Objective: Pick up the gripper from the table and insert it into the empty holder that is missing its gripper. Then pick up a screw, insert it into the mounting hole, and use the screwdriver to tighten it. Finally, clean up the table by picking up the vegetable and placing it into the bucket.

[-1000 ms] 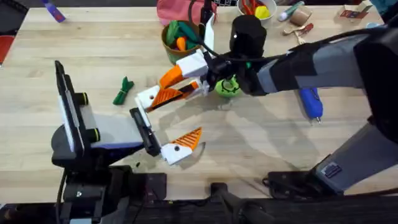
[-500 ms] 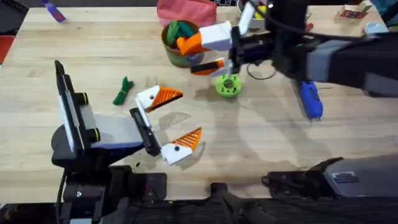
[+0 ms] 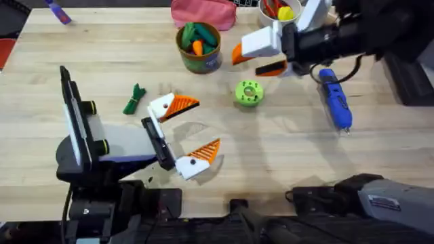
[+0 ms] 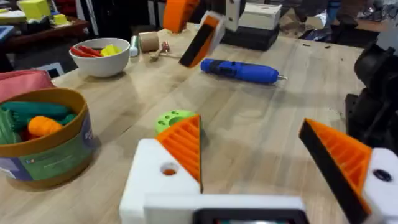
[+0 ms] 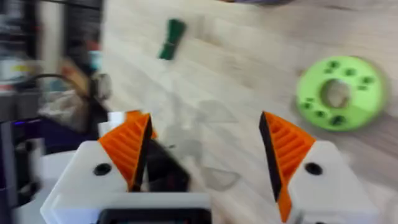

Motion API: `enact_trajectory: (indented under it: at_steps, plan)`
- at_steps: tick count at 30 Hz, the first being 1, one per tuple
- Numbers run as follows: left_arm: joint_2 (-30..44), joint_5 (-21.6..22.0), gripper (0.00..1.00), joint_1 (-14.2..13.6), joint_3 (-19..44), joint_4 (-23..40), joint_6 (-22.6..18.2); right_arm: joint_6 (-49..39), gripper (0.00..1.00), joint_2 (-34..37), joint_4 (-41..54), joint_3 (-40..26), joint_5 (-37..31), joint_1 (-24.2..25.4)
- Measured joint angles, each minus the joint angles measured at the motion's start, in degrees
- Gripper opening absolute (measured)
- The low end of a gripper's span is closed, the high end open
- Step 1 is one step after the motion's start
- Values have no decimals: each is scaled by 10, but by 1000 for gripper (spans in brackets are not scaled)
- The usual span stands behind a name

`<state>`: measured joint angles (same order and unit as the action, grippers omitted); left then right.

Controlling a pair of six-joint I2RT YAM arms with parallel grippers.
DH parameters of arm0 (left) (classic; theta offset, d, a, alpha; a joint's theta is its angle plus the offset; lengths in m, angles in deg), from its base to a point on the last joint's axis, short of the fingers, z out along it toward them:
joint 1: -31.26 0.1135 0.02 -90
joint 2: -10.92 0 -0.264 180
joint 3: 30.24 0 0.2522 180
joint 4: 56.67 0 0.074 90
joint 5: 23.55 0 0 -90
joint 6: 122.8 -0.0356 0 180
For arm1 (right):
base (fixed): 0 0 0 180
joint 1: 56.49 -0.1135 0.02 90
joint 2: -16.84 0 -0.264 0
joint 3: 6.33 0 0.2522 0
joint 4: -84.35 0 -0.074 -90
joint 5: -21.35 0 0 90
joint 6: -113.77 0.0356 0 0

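My left gripper [image 3: 184,133] lies open low over the table; both white holders carry an orange wedge. The orange gripper [image 3: 182,104] sits in the far holder [image 3: 161,107], whose mounting hole [image 4: 168,169] looks unfilled. My right gripper [image 3: 252,62] hangs open with nothing in it between the bucket [image 3: 199,46] and the blue screwdriver [image 3: 336,98], which lies flat. The dark green vegetable [image 3: 134,99] lies left of the holder. The right wrist view looks down between the open fingers [image 5: 204,124] at the vegetable [image 5: 170,38]. I cannot make out a screw.
A bright green disc [image 3: 248,93] lies below the right gripper. At the table's far edge are a white bowl [image 3: 278,10] of toy food and a pink pouch [image 3: 202,10]. The left arm's base takes up the lower left.
The right gripper has pulled away from the left gripper's far holder, moving up and to the right past the bucket. The orange gripper stays in the holder. The left arm has not moved.
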<state>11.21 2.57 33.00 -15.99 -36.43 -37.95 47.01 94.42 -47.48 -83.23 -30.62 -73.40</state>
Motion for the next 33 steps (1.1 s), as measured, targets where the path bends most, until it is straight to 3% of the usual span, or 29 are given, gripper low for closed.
enact_trajectory:
  at_steps: [8, 16, 22, 33]
  plan:
    - [0, 0, 985, 0, 0, 0, 0, -75, 940, 0, 169, -105, -208, -39]
    - [0, 0, 985, 0, 0, 0, 0, -103, 875, 4, 243, -138, -388, -112]
    - [0, 0, 985, 0, 0, 0, 0, -110, 814, 64, 252, -139, -440, -148]
    - [0, 0, 985, 0, 0, 0, 0, -111, 721, 163, 243, -139, -460, -149]
